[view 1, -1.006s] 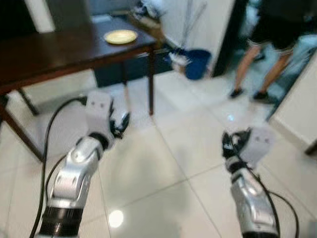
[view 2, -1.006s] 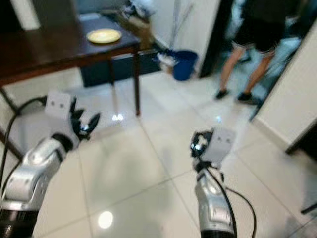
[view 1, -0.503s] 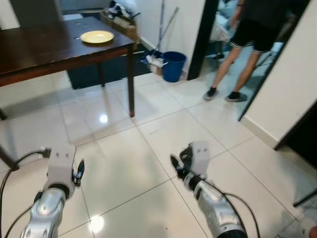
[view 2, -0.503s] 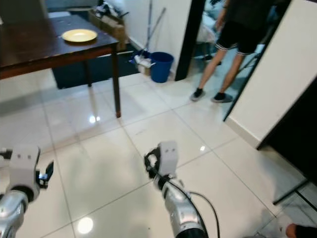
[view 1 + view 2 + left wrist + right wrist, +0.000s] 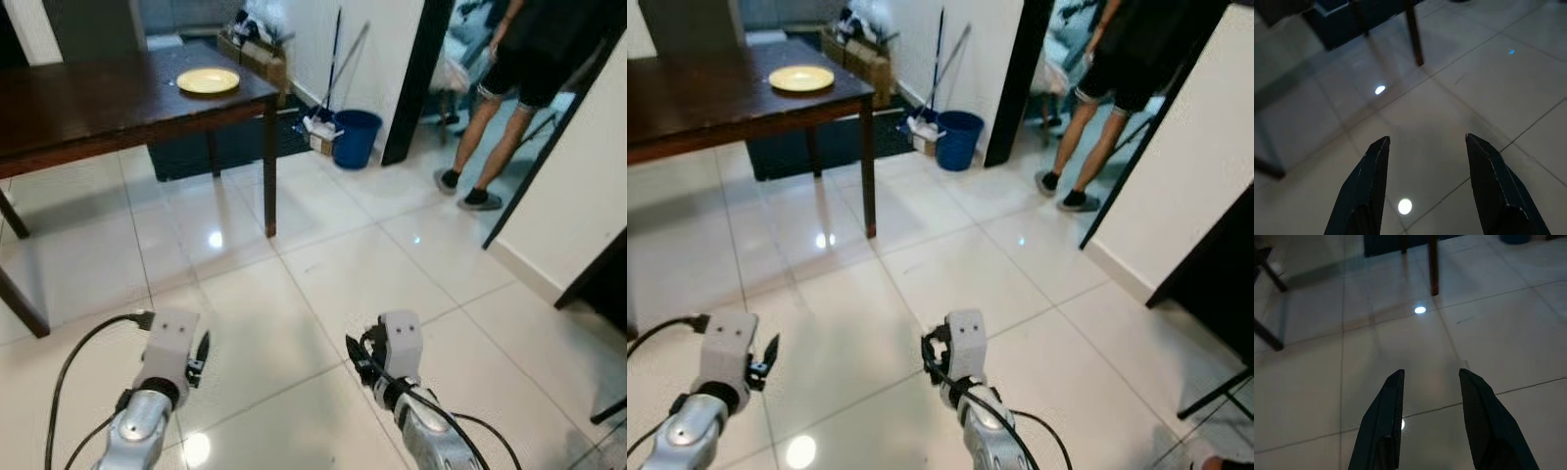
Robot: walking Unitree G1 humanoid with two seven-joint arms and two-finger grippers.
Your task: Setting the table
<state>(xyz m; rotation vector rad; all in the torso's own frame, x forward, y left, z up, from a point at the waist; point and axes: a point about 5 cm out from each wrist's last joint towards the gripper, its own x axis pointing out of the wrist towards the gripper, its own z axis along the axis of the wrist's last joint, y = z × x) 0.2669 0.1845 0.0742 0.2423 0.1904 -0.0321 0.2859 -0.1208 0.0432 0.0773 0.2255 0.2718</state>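
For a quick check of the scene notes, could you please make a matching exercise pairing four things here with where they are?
Things:
1. yellow plate
2. blue bucket
3. person
4. left gripper

Places:
A. standing in the doorway
B. open, over bare floor tiles
C. on the dark table, near its corner
D. on the floor by the wall, beside a mop

Pairs: 1-C, 2-D, 3-A, 4-B
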